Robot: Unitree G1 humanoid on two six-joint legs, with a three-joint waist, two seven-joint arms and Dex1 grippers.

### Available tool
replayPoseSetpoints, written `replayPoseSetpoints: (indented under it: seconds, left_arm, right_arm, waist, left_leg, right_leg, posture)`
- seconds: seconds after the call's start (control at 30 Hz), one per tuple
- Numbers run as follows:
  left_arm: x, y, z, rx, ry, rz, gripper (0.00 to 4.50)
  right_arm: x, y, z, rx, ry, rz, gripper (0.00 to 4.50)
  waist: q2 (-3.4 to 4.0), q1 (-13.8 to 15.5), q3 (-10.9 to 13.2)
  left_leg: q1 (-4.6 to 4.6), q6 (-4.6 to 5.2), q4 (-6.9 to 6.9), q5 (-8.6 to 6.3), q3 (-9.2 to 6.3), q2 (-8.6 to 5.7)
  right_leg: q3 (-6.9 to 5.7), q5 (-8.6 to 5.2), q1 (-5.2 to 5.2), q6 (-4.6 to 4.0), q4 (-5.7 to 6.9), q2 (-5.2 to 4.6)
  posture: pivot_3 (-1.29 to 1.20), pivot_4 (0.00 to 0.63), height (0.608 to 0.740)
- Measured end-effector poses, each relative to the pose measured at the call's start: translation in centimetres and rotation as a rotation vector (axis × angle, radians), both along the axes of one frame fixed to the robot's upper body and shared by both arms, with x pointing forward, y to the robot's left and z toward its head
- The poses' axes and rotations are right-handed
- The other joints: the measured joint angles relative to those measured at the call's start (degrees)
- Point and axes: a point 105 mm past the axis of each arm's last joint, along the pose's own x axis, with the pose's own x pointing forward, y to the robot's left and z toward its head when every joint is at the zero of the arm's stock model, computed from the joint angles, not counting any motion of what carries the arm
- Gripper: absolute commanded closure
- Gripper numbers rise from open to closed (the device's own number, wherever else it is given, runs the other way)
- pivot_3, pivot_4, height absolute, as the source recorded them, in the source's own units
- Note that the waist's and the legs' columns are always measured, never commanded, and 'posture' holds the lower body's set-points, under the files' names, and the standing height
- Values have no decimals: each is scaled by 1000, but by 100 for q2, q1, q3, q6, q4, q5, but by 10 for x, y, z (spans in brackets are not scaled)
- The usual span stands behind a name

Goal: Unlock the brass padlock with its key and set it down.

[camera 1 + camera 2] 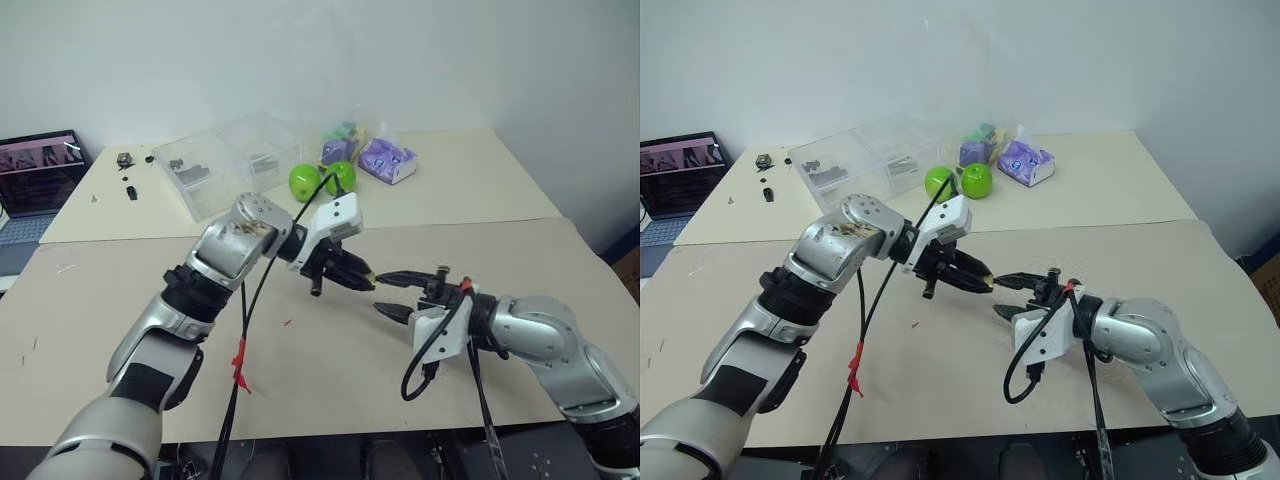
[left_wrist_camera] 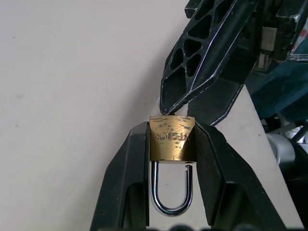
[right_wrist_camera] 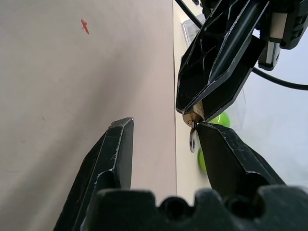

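Brass padlock point(image 2: 172, 138), shackle point(image 2: 171, 188) sprung, clamped between left gripper point(image 2: 172, 144) fingers; key point(image 3: 193, 138) projects from its base; right gripper point(image 3: 163, 139) fingers parted beside it.

The brass padlock point(image 2: 172, 139) has a scuffed, dull gold metal body with stamped lettering and a glossy, mirror-bright silvery shackle. The key point(image 3: 193, 139) is thin shiny metal. The left gripper's fingers point(image 2: 127, 183) are smooth matt black plastic. The table point(image 2: 72, 96) is matt beige.
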Motion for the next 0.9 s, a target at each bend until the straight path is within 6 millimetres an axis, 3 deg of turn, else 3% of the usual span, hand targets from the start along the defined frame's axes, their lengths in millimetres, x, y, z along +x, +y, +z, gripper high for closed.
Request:
replayPoseSetpoints:
  seconds: [0.23, 0.43, 0.77, 0.9]
  left_arm:
    - [-2, -2, 12, -54, 105, 19, 3687]
    - [5, 7, 1, -53, 237, 74, 3687]
    - [12, 11, -8, -62, 282, 77, 3687]
    - [12, 7, -9, -18, 219, 60, 3687]
  right_arm:
    - [3, -6, 11, 26, -92, -7, 1969]
    - [3, -19, 20, 14, -124, -36, 1969]
    - [-8, -16, 20, 20, -82, 8, 1969]
    - [-15, -12, 9, 10, -36, 30, 1969]
  waist:
    - [-5, -5, 3]
    - [-5, -8, 3]
    - [-7, -3, 4]
    - [-7, 5, 5]
  left_leg:
    - [2, 0, 0, 0, 0, 0]
    - [4, 0, -1, 0, 0, 1]
    - [0, 0, 0, 0, 1, -1]
    - [-3, 0, 0, 0, 1, -1]
  right_leg:
    - [0, 0, 1, 0, 0, 0]
    - [1, 1, 1, -1, 0, 2]
    - [2, 1, 2, -2, -1, 0]
    - [2, 1, 1, -2, -3, 0]
  posture:
    - [0, 150, 740]
    - [0, 150, 740]
    - [0, 150, 740]
    - [0, 150, 740]
